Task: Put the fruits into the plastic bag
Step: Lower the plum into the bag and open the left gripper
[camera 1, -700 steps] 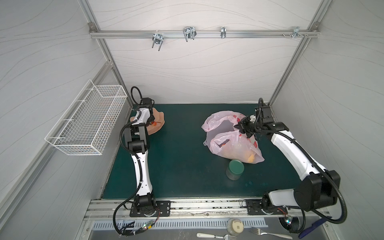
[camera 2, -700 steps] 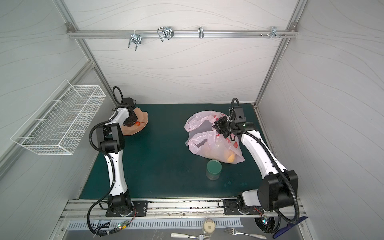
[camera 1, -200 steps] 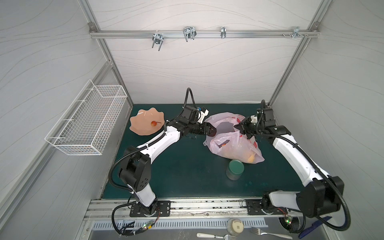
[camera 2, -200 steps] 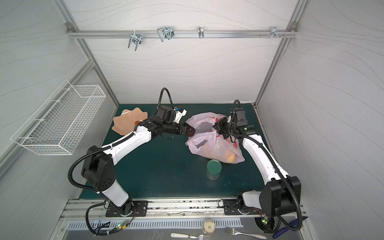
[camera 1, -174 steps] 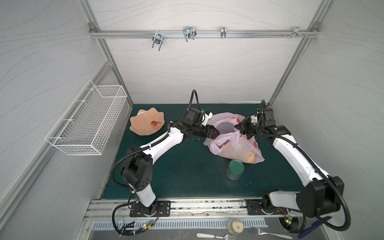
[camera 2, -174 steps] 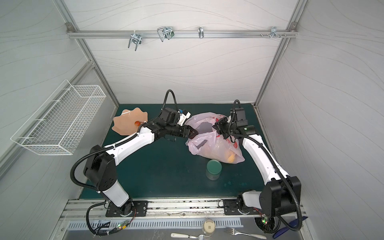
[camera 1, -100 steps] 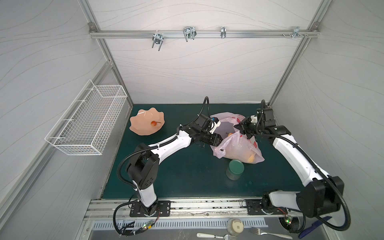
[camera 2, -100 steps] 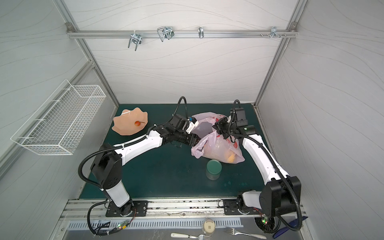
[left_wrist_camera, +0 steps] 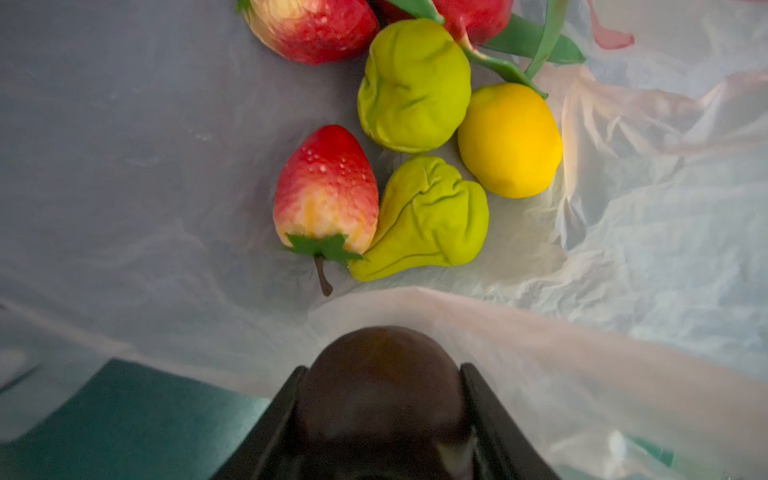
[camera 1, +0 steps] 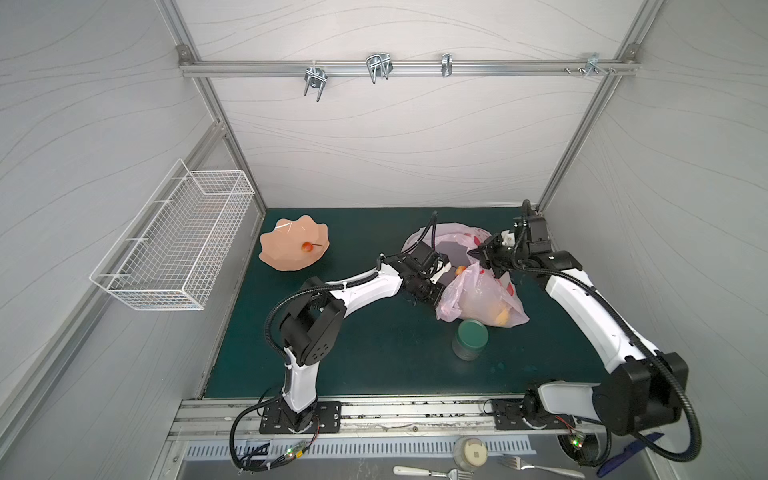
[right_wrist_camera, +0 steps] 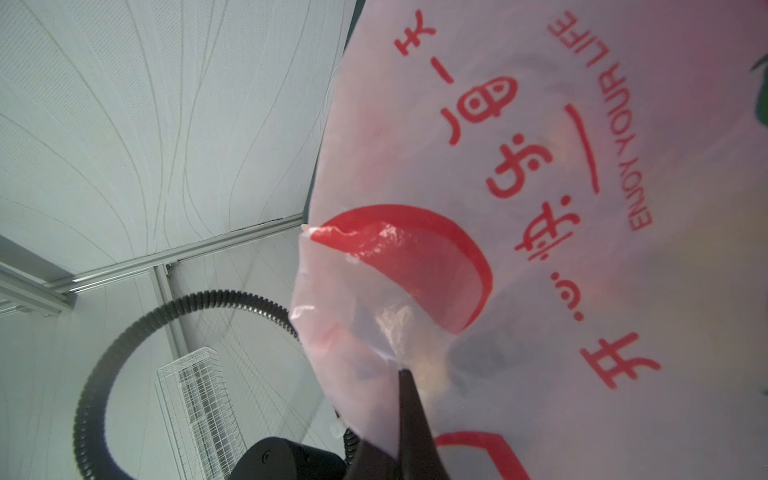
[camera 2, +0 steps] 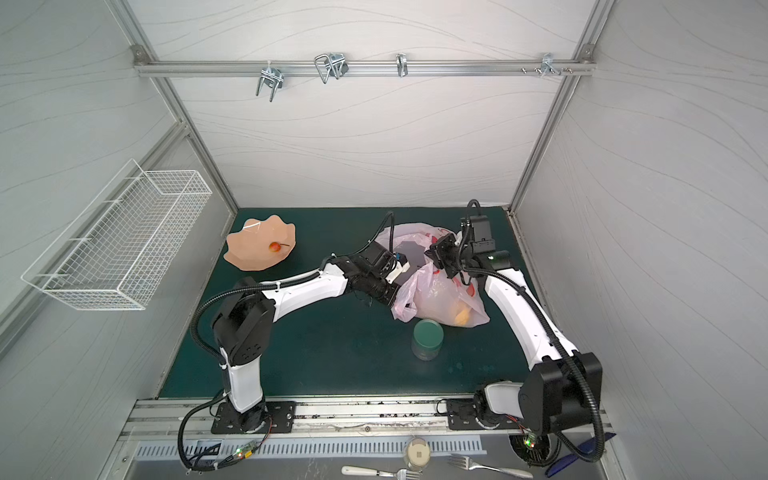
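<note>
The pale pink plastic bag point(camera 1: 484, 301) point(camera 2: 440, 301) lies at the mat's right with its mouth lifted. My right gripper point(camera 1: 485, 257) point(right_wrist_camera: 405, 374) is shut on the bag's upper edge. My left gripper point(camera 1: 435, 298) point(left_wrist_camera: 382, 370) is shut on a dark brown round fruit point(left_wrist_camera: 380, 374) at the bag's mouth. Inside the bag point(left_wrist_camera: 623, 208) lie a strawberry point(left_wrist_camera: 326, 191), two green pears point(left_wrist_camera: 413, 87), a yellow lemon point(left_wrist_camera: 510, 139) and another strawberry point(left_wrist_camera: 311, 25). A small cherry point(camera 1: 306, 247) rests in the peach dish point(camera 1: 282, 257) at the back left.
A green-lidded glass jar point(camera 1: 471, 338) stands just in front of the bag. A white wire basket point(camera 1: 178, 241) hangs on the left wall. Forks and a small tin lie on the metal ledge in front of the mat.
My left arm has swung from the dish across to the bag, carrying the brown fruit, and has pushed into the bag's mouth. The right gripper has kept its hold.
</note>
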`<state>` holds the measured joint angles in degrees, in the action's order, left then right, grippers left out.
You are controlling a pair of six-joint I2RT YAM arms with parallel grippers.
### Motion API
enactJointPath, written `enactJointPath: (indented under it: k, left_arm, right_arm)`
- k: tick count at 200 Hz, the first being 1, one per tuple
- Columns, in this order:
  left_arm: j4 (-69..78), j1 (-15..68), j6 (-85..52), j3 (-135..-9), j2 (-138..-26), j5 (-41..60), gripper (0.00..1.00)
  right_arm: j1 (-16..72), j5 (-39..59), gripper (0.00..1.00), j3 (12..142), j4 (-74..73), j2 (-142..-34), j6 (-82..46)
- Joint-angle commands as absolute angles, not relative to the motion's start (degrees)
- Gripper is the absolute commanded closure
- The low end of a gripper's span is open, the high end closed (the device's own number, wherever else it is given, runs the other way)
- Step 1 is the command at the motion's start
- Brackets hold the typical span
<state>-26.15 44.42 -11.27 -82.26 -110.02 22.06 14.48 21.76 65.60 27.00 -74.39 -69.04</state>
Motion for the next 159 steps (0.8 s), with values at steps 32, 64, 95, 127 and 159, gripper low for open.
enactJointPath:
  k: [32, 64, 95, 127, 159]
  left_arm:
    - [-29.82, 44.58, -8.11, -93.51, -116.75, 21.02, 0.87]
    - [-32.38, 44.61, -7.39, -101.4, -121.99, 20.84, 0.87]
    - [-34.19, 44.68, -8.07, -110.41, -127.46, 21.04, 0.87]
    - [-34.3, 44.7, -10.65, -117.99, -132.58, 20.83, 0.85]
    - [-33.01, 44.94, -15.17, -122.5, -136.31, 21.75, 0.8]
  right_arm:
    - [14.24, 22.16, 1.0, 65.9, 26.63, -73.36, -69.81]
    - [14.29, 22.32, 1.0, 65.88, 26.89, -73.38, -69.52]
    - [14.29, 22.41, 1.0, 66.15, 27.09, -73.28, -69.36]
    - [14.3, 22.97, 1.0, 66.36, 27.32, -73.52, -69.17]
    - [14.32, 23.33, 1.0, 66.42, 27.41, -73.55, -68.89]
